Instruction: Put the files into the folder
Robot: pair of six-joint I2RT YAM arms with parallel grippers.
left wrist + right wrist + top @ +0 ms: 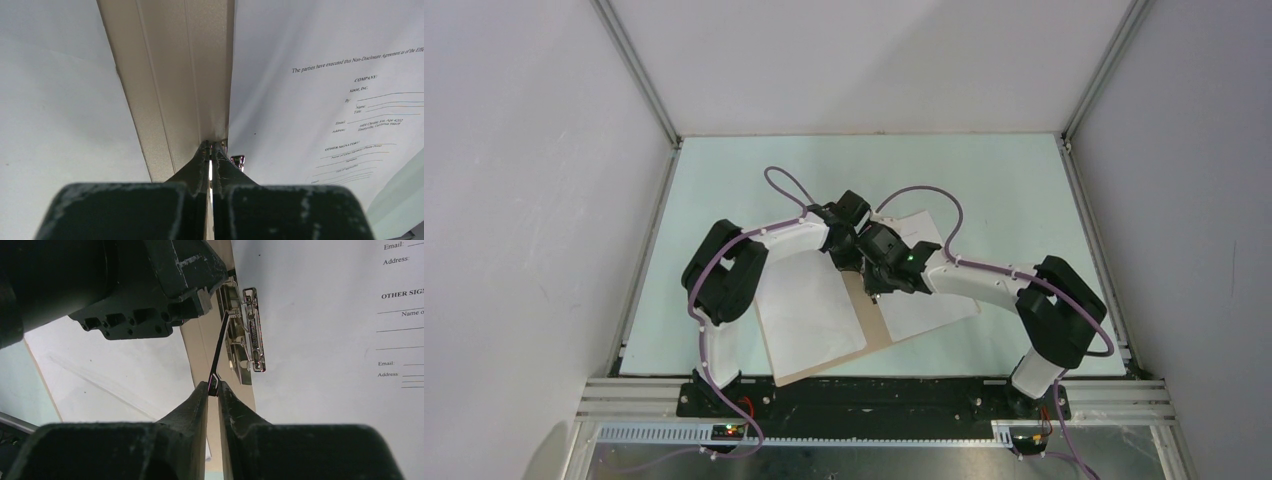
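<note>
Paper sheets are lying on the right half of the folder, which is sitting open and flat near the middle of the counter's near edge, its right side angling away toward the far right corner. The top sheet is showing printed lines and signature blanks (the words "COMPANY" and "Address" are readable). The folder's left half is carrying a white surface with a faint sheen; whether that is paper or plastic I cannot tell. Between the two halves a tan strip of bare cardboard is running along the spine.

On that spine a small metal clip is sitting right at the inner edge of the printed sheet. A thin wire lever is sticking up from the clip, tilted toward the right gripper, whose fingers are pinching its free end.

The left gripper is pointing down at the same spine, just beside the clip, with its fingers drawn together so that only a sliver of light is showing between them; whether they are nipping anything I cannot tell. Both arms are reaching in from the near corners and meeting over the middle of the folder, their grippers nearly touching.
</note>
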